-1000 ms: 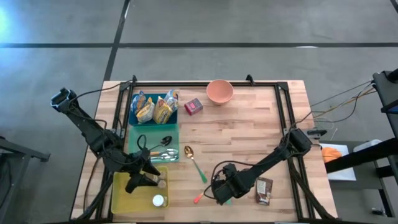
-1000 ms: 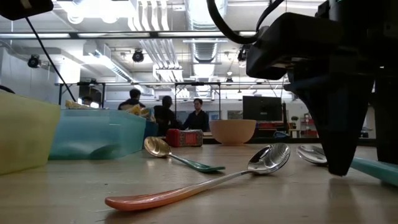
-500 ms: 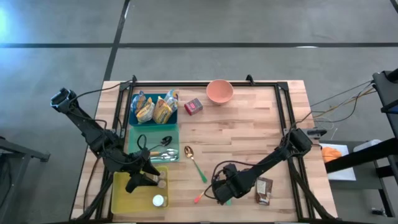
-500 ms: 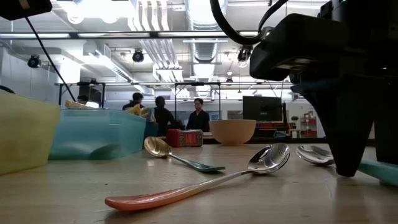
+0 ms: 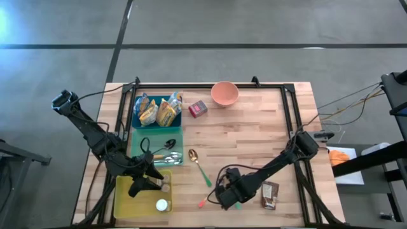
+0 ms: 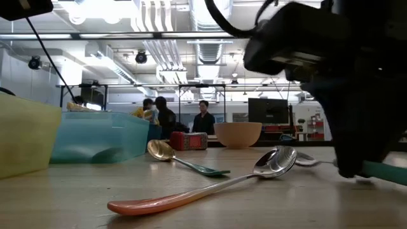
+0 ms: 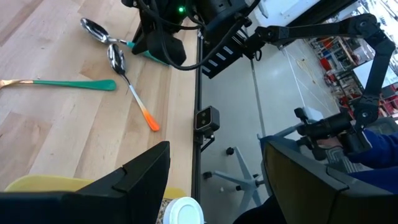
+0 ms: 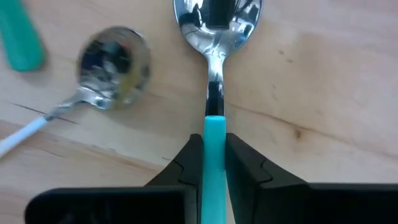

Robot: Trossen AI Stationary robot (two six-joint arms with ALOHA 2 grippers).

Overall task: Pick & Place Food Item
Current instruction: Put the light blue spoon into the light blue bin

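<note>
The right gripper [image 5: 226, 196] is down at the wooden table [image 5: 254, 133], near its front edge, and its two dark fingers [image 8: 186, 163] are closed on the teal handle of a spoon [image 8: 215, 74]; the right wrist view shows the handle pinched between them, with the shiny bowl of the spoon lying flat on the wood just ahead. Just beside it lies a second spoon [image 8: 112, 62] with a pale handle tipped in orange, its bowl near the first spoon's bowl but not touching it. A third spoon, gold-bowled with a green handle [image 5: 199, 166], lies a little farther toward the table's middle. The left gripper [image 5: 147, 184] hovers over the yellow bin [image 5: 122, 203] at the table's front left, with its jaws standing apart and nothing between them; a small white-capped bottle [image 5: 162, 205] sits in the bin below it. Behind the yellow bin a green tray [image 5: 138, 135] holds more cutlery, and behind that a blue bin [image 5: 136, 121] holds yellow snack bags [image 5: 158, 111]. A small red box [image 5: 198, 109] and a pink bowl [image 5: 224, 93] stand near the table's far edge, well apart from both grippers. A brown food packet [image 5: 270, 194] lies on the wood just beside the right arm, toward the table's right edge, untouched.
</note>
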